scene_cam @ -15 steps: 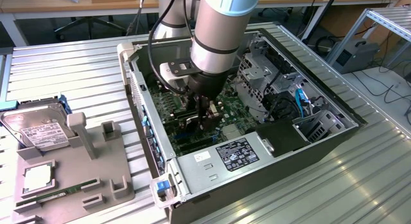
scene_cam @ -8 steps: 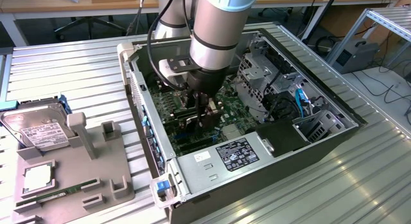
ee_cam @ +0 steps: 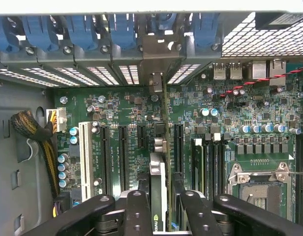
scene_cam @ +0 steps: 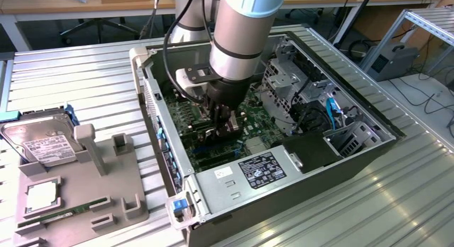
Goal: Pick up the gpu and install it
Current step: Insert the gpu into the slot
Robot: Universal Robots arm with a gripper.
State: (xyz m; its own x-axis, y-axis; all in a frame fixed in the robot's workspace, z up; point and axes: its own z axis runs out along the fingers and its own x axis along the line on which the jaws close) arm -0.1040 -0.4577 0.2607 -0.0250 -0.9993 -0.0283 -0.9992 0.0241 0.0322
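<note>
The gpu (ee_cam: 158,209) stands on edge on the green motherboard (ee_cam: 127,105) inside the open computer case (scene_cam: 152,106). Its pale metal bracket (ee_cam: 154,81) meets the slotted rear wall of the case. In the wrist view my gripper (ee_cam: 160,183) straddles the card, with one black finger close against each face, shut on it. In the exterior view the arm reaches straight down into the case and the gripper (scene_cam: 221,124) sits low over the board.
A drive cage (scene_cam: 284,82) and a labelled power supply (scene_cam: 259,170) crowd the case beside the arm. Blue slot latches (ee_cam: 82,29), a cable bundle (ee_cam: 33,130) and the CPU socket (ee_cam: 262,189) surround the card. Outside, a grey holder (scene_cam: 78,194) carries a hard drive (scene_cam: 42,143).
</note>
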